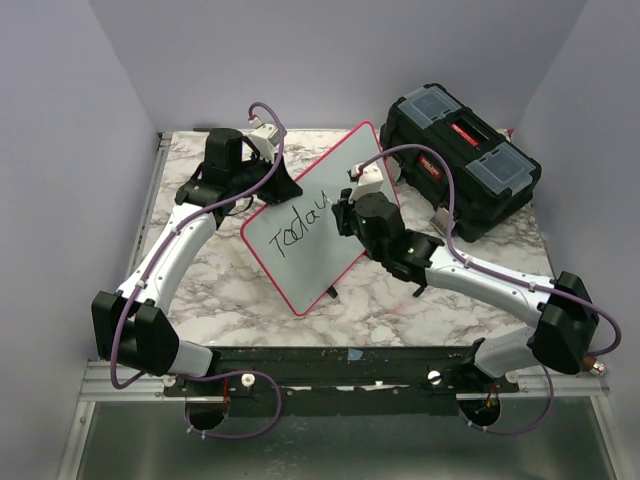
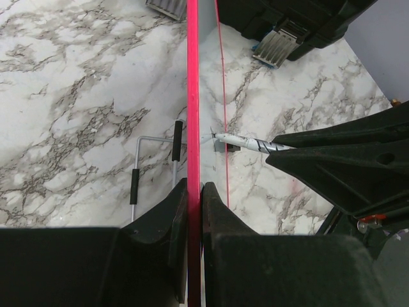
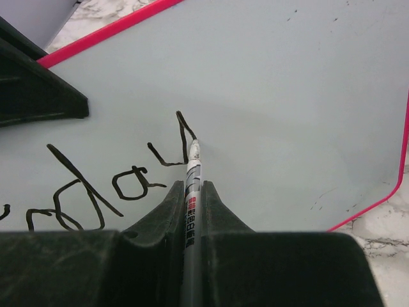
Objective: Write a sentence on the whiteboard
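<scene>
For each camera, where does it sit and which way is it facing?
Top external: above and behind the bases, looking down at the table, whiteboard and toolbox; both arms show.
Left wrist: looks along the whiteboard's red edge; left gripper clamps it.
Right wrist: looks down the marker at the sentence; right gripper grips the marker.
Shared: both wrist views show the marker's tip on the whiteboard.
</scene>
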Motion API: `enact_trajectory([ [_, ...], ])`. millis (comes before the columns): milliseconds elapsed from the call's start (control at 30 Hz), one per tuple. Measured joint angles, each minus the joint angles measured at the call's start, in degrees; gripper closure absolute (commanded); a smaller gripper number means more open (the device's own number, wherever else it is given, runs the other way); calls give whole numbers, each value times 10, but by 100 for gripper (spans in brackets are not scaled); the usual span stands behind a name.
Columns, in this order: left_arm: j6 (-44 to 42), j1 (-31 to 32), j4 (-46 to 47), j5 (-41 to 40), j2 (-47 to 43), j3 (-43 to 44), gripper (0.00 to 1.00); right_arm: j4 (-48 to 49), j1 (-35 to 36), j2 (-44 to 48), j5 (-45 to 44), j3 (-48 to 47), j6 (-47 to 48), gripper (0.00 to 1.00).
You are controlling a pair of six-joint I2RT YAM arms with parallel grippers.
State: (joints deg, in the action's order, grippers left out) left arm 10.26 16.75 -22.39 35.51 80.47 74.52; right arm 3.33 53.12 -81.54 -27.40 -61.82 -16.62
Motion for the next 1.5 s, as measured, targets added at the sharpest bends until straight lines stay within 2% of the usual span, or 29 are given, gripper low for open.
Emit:
enact_trajectory([
  [700, 0, 0, 0, -1, 0, 0, 100, 0, 0, 21, 7, 65, -32, 99],
  [1500, -2, 1, -1, -5, 0, 0, 100, 0, -4, 39, 62, 74, -60, 99],
])
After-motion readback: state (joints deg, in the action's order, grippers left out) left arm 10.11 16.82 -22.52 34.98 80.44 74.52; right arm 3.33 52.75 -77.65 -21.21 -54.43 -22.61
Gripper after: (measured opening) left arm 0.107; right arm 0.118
